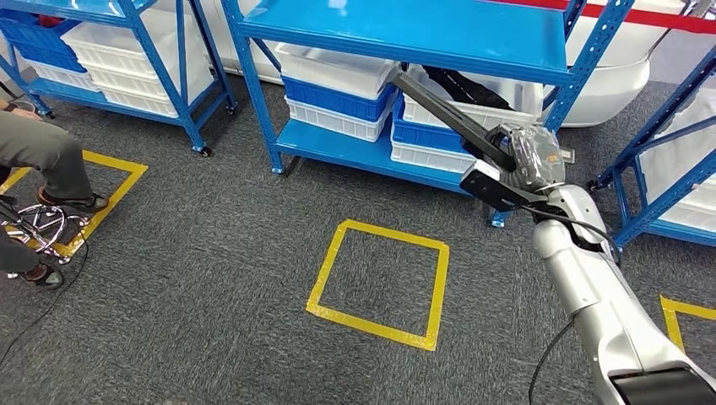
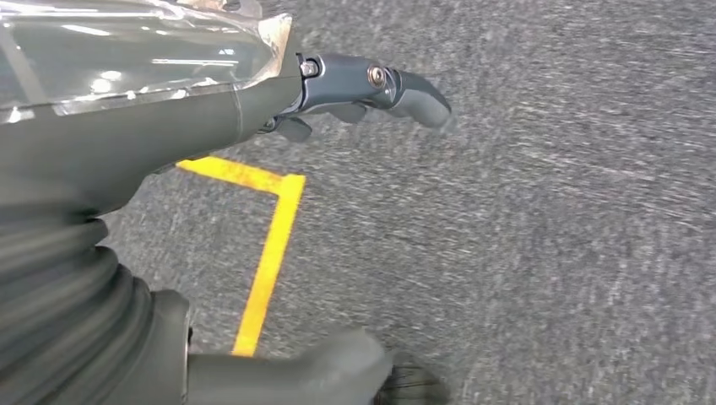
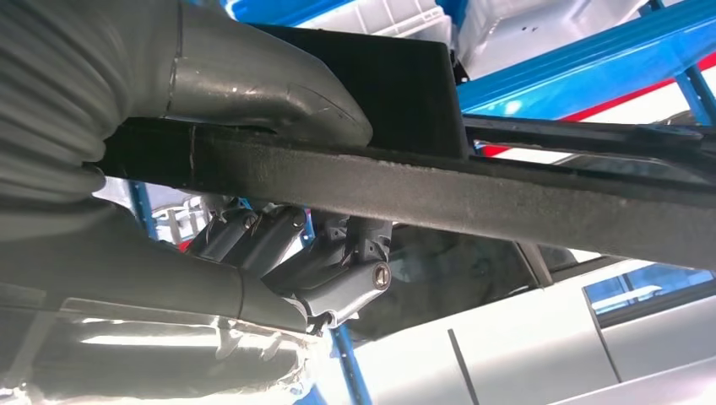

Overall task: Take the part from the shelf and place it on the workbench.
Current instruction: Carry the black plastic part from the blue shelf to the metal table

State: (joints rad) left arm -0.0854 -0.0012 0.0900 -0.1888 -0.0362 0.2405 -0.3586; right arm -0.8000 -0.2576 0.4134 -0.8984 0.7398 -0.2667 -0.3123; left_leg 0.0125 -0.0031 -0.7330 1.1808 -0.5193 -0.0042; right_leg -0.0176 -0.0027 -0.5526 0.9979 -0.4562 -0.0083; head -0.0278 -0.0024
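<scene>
I see the part [image 1: 447, 110]: one long, flat, dark bar with a rough felt-like face, ending in a dark tip near my wrist. My right hand [image 1: 528, 160] holds it, thumb [image 3: 262, 84] pressed on one face, fingers [image 3: 338, 270] curled under the other. The bar slants up from the hand across the blue shelf [image 1: 405, 34] and its stacked bins. My left hand [image 2: 355, 93] hangs over grey carpet [image 2: 549, 236], fingers loosely apart, holding nothing

Silver right arm [image 1: 604, 312], black cable, grey ribbed cover, dark screwed fingers [image 2: 397, 84]
</scene>
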